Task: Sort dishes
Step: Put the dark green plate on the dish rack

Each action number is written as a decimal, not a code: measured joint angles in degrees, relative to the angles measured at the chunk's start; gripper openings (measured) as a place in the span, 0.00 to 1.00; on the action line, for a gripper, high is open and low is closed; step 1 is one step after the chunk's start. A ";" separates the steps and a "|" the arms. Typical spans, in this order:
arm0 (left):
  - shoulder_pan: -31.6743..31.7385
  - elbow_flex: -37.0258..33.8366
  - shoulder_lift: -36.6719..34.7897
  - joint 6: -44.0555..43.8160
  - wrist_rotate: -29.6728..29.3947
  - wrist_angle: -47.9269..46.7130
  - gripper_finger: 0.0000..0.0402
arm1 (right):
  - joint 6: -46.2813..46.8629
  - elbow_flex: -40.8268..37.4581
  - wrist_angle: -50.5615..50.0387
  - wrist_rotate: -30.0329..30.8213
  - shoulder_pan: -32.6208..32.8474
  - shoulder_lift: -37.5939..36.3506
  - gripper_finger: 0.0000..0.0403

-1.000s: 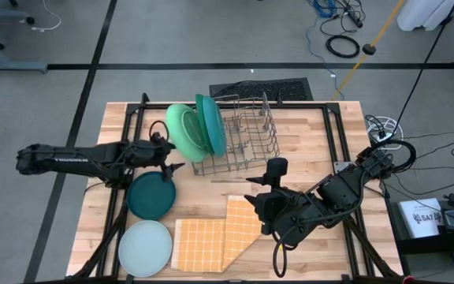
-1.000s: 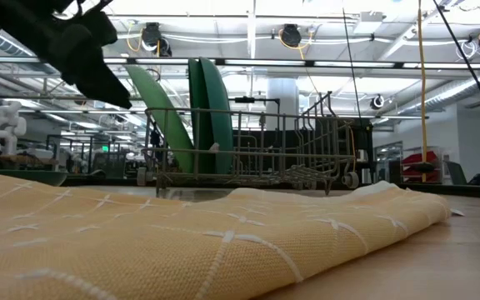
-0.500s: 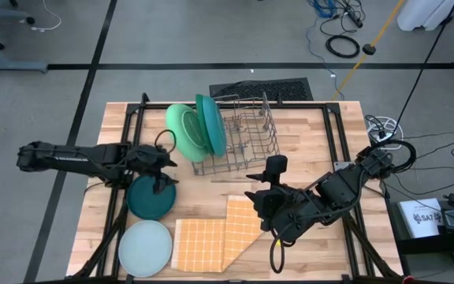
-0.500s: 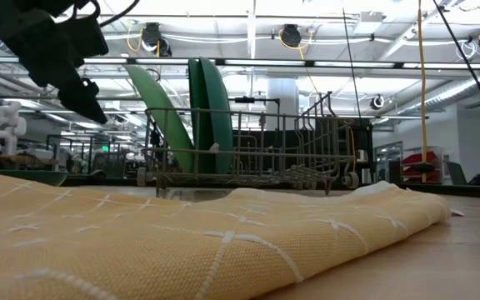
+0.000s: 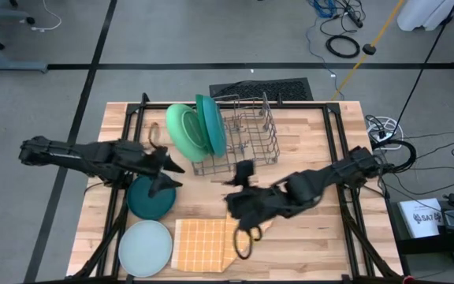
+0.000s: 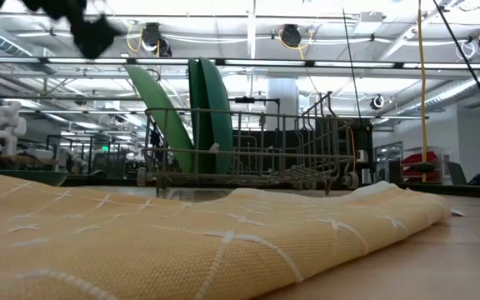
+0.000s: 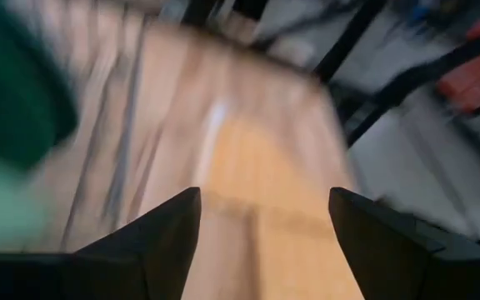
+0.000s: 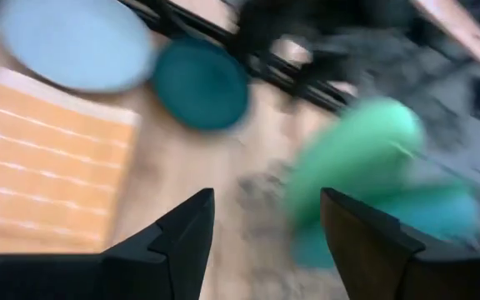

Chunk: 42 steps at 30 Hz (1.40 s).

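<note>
A dark teal plate (image 5: 148, 199) and a pale blue plate (image 5: 145, 248) lie flat on the table's left side. A light green plate (image 5: 181, 131) and a deeper green plate (image 5: 210, 125) stand on edge in the left end of the grey wire rack (image 5: 243, 142); they also show in the low view (image 6: 161, 104). My left gripper (image 5: 172, 175) is open and empty above the far right rim of the dark teal plate. My right gripper (image 5: 228, 203) is open and empty over the table's middle, pointing toward the left.
The orange checked cloth (image 5: 203, 244) lies at the near middle; my right arm (image 5: 306, 189) covers its far right part. A black mat (image 5: 262, 88) lies behind the rack. A cable loop (image 5: 243, 241) hangs from the right arm over the cloth.
My right gripper has swung toward the table's left, from beside the cloth's right corner to over the table's middle, staying open. My left gripper has risen and moved nearer, from beside the light green plate to over the dark teal plate's far right rim.
</note>
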 joint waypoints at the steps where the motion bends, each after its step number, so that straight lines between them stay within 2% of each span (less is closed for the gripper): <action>1: -0.53 0.81 -0.97 1.15 0.00 1.49 0.68 | -2.10 -1.23 3.68 -3.30 -0.80 0.40 0.52; 6: -1.87 3.22 -6.93 6.98 -1.15 8.22 0.68 | -11.05 -5.58 18.45 -15.93 -4.37 2.40 0.52; 10: -1.91 3.24 -12.16 8.65 -3.97 12.98 0.68 | -13.74 -6.04 27.75 -26.36 -8.08 5.75 0.52; 16: -1.91 2.95 -18.45 8.23 -8.77 13.46 0.68 | -13.05 -6.04 36.36 -33.18 -12.77 13.77 0.52; 22: -1.91 1.74 -20.88 7.22 -9.37 11.83 0.68 | -13.38 -5.38 42.79 -34.99 -13.97 22.47 0.52; 28: -1.91 1.49 -20.59 6.79 -13.21 7.98 0.68 | -15.40 2.67 42.77 -34.85 -13.96 31.71 0.52; 34: -1.91 1.49 -20.31 5.24 -13.53 7.40 0.68 | -19.33 12.31 42.04 -34.51 -13.97 40.50 0.52; 37: -1.91 1.49 -20.33 5.18 -13.51 7.36 0.68 | -20.35 15.44 41.81 -31.82 -13.91 43.53 0.52; 42: -1.91 1.49 -20.33 5.20 -13.53 7.46 0.68 | -22.34 14.99 42.61 -29.49 -14.28 45.05 0.52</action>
